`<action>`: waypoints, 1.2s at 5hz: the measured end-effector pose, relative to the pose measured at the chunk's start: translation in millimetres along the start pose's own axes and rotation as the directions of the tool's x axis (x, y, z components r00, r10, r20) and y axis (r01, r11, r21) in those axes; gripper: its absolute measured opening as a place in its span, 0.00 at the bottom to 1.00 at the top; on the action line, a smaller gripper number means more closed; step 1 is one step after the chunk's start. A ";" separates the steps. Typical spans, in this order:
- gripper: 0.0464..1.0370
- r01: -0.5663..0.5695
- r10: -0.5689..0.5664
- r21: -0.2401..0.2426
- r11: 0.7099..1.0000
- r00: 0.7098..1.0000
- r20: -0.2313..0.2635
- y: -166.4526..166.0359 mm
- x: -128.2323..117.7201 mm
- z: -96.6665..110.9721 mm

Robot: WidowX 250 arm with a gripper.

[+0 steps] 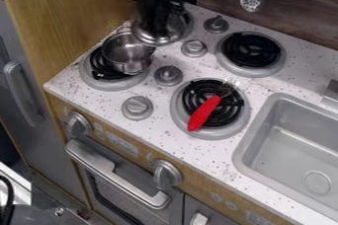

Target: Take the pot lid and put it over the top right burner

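Black gripper (157,25) is hanging over the top left burner (186,24), right above the pot lid (147,35), and whether it is clamping the lid or only hovering against it, I cannot tell. The shiny lid is showing directly beneath the gripper, just beyond the open pot (125,53), which is sitting on the bottom left burner (92,73).

What the coming move is turning on is the way from lid to goal: the top right burner (251,50) is lying to the right of the lid and slightly lower in view. Between them two knobs are standing up, the near one (194,48) close to the straight line and the far one (216,24) just above it. So the next step, as I am judging it, is calling for a secure hold, a lift clear of both knobs, then a mostly sideways carry. Swinging low, the lid could be catching a knob or the pot's rim.
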State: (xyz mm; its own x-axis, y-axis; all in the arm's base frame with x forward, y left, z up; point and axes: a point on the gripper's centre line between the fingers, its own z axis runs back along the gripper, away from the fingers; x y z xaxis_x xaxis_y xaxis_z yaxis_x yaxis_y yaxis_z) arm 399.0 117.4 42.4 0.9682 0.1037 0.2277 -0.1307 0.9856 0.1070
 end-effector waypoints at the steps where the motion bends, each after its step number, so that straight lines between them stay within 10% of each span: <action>1: 0.23 0.055 -0.054 -0.075 0.996 0.998 0.016 -30.2 -7.2 -10.2; 2: 0.23 0.145 -0.131 -0.143 0.979 0.986 0.101 -53.2 -2.9 -14.5; 6: 0.23 0.399 -0.388 -0.011 0.917 0.896 0.216 -118.5 56.1 -50.7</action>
State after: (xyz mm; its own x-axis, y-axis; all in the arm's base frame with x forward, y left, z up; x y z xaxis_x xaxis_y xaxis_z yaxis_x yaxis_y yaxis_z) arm 479.6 13.2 -6.5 0.8721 -0.3180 0.3720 0.2693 0.9465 0.1779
